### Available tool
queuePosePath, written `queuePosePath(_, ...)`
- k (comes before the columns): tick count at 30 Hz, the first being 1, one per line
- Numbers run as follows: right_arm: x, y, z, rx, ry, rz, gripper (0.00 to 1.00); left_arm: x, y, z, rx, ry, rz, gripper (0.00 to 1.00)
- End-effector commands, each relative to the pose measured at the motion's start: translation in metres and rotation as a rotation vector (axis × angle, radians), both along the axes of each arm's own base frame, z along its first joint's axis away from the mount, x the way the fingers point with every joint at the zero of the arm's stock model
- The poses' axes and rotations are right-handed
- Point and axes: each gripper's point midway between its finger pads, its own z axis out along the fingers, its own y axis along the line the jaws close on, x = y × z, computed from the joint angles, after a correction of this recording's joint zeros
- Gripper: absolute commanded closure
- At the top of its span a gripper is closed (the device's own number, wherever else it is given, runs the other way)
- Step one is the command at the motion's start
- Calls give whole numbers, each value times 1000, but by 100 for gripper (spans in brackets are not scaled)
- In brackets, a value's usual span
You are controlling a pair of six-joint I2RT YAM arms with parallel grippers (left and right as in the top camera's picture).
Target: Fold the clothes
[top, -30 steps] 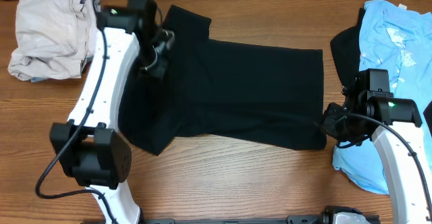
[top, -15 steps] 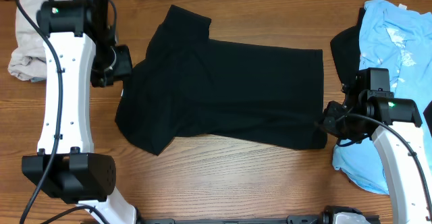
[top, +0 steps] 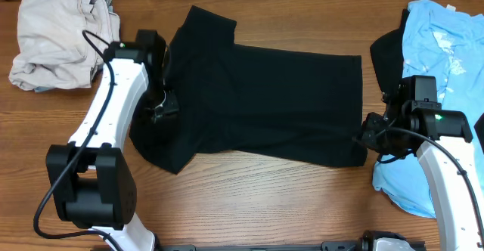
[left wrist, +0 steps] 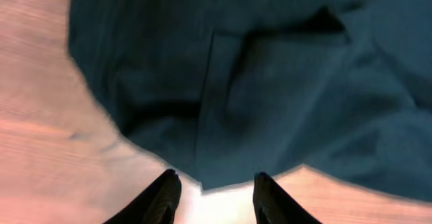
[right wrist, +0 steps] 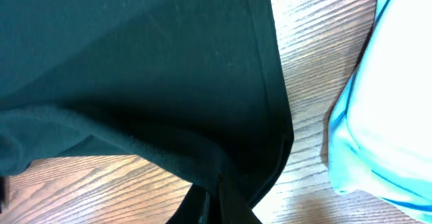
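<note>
The black T-shirt [top: 265, 100] lies spread flat across the middle of the table, with a sleeve at the top left. My left gripper [top: 161, 109] hovers over its left edge. In the left wrist view the left gripper [left wrist: 216, 187] is open and empty, with bare wood between the fingertips and the black T-shirt's edge [left wrist: 229, 102] just ahead. My right gripper [top: 370, 137] is at the shirt's lower right corner. In the right wrist view the right gripper [right wrist: 219, 200] is shut on the black hem [right wrist: 270, 109].
A crumpled beige garment pile [top: 57, 39] lies at the back left. A light blue printed tee [top: 435, 54] lies along the right edge, over a bit of dark cloth [top: 382, 51], and shows in the right wrist view [right wrist: 378, 116]. Bare wood runs along the front.
My left arm swung out left toward the beige pile, then came back right and forward to the shirt's left edge. The right arm and the shirt have not moved.
</note>
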Motion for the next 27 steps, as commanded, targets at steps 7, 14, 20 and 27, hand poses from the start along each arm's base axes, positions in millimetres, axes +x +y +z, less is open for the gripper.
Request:
queuePosePath(7,1,-3,1,-13,-10,1,96,4,-9,-48,-65,-72,12,59)
queuePosePath(14,1,-3,1,-13,-10,1,96,-3,-7,-68,-55,-78,-1,57)
queuePosePath(20,1,-3,1,-14,-10,1,96,3,0,-76,-16,-116,-1,58)
queuePosePath(27,1,-3,1,-14,-10,0,96,20,-1,-76,-20,-189,-2,62)
